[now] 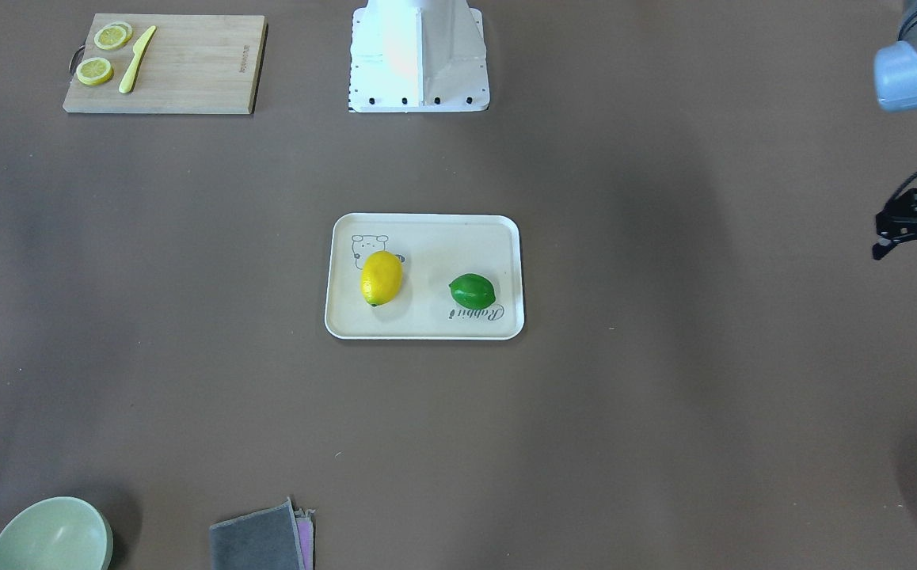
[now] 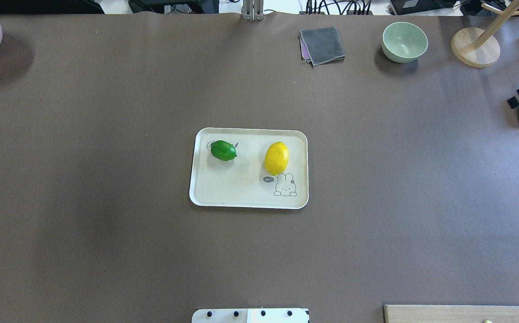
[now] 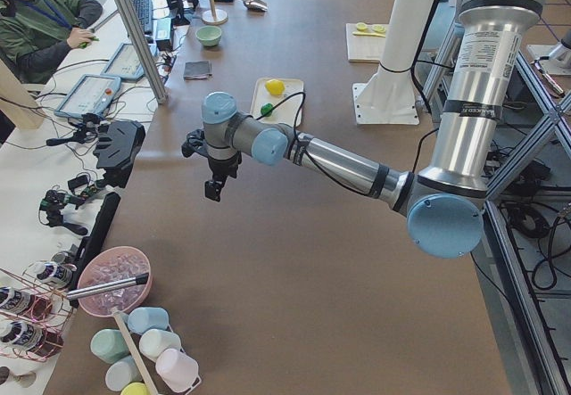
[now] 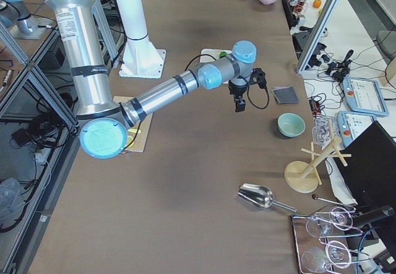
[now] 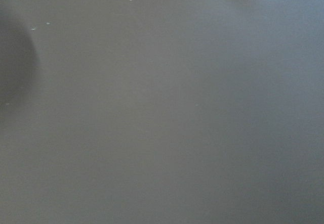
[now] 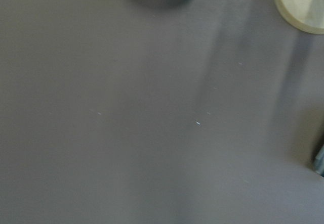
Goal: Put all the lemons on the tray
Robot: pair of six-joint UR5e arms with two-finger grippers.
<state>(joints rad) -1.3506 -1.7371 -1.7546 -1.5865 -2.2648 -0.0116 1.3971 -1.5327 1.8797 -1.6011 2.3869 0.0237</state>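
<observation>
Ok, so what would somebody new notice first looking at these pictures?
The bright yellow lemon and the green lemon, which lie apart on the cream tray in the middle of the brown table. Next, the bamboo cutting board near the robot's base, on its right, with two lemon slices and a yellow knife on it.

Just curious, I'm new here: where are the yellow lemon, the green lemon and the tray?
yellow lemon [image 1: 381,278], front-facing view, middle of its skin
green lemon [image 1: 472,291], front-facing view, middle of its skin
tray [image 1: 443,244], front-facing view, bare floor between the fruits
</observation>
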